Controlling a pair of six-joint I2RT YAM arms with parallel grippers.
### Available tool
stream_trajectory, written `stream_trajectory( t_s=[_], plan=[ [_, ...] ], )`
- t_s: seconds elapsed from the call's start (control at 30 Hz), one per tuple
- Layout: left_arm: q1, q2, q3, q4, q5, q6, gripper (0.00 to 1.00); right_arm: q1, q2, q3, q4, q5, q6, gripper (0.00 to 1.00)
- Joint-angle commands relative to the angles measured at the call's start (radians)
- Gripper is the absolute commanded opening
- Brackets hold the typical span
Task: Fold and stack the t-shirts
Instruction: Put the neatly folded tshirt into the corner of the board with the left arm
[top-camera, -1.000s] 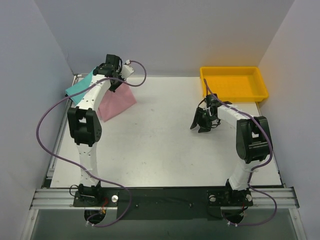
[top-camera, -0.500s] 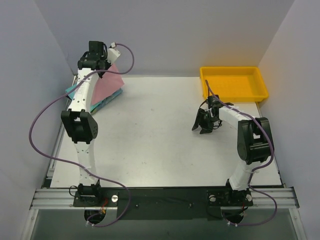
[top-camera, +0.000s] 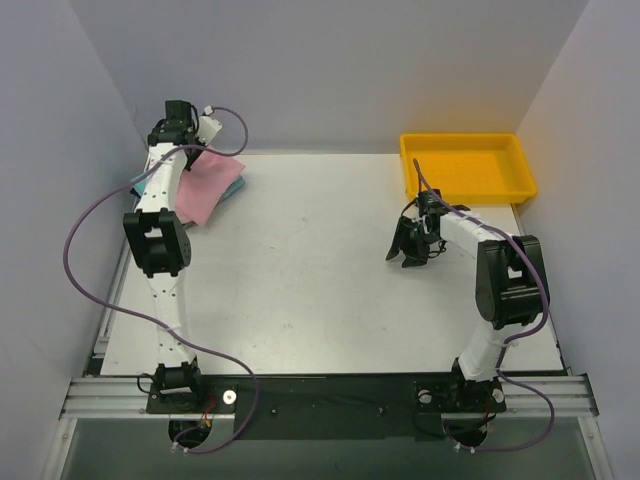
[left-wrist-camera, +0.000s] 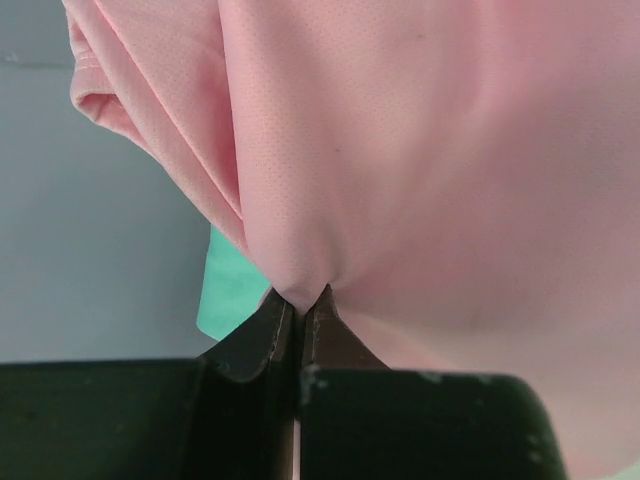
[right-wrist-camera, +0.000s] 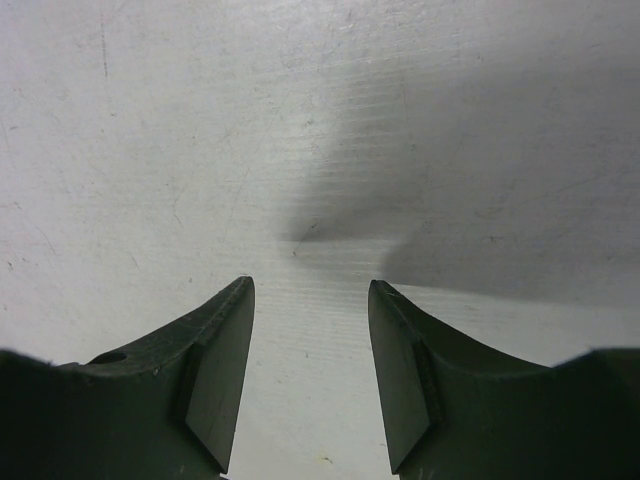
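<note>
My left gripper (top-camera: 176, 140) is at the far left corner, shut on a pinch of the light pink t-shirt (top-camera: 202, 188). The folded pink cloth hangs from it and drapes over the teal-green t-shirt (top-camera: 233, 186), whose edge shows at the right of the pile. In the left wrist view the pink t-shirt (left-wrist-camera: 420, 150) fills the frame above the shut gripper (left-wrist-camera: 298, 300), with a bit of the teal t-shirt (left-wrist-camera: 228, 290) below. A blue t-shirt does not show. My right gripper (top-camera: 405, 252) is open and empty over the bare table, and it also shows in the right wrist view (right-wrist-camera: 311, 290).
A yellow plastic tray (top-camera: 468, 168) stands at the back right, just beyond the right arm. Grey walls close in the left, back and right sides. The left arm's purple cable (top-camera: 85, 240) loops out over the table's left edge.
My left gripper has carried the pink t-shirt back and to the left, onto the teal t-shirt in the corner. The right arm has barely moved.
</note>
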Motion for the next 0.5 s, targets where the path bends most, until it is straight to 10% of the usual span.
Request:
stream_trajectory(
  t_s=[0.0, 0.47],
  plan=[
    [0.039, -0.012, 0.045, 0.119, -0.025, 0.048, 0.00, -0.005, -0.043, 0.013, -0.041, 0.023, -0.020, 0.45],
    [0.044, 0.068, 0.032, 0.255, -0.078, 0.238, 0.00, -0.005, -0.029, 0.039, -0.061, 0.026, -0.025, 0.45]
  ],
)
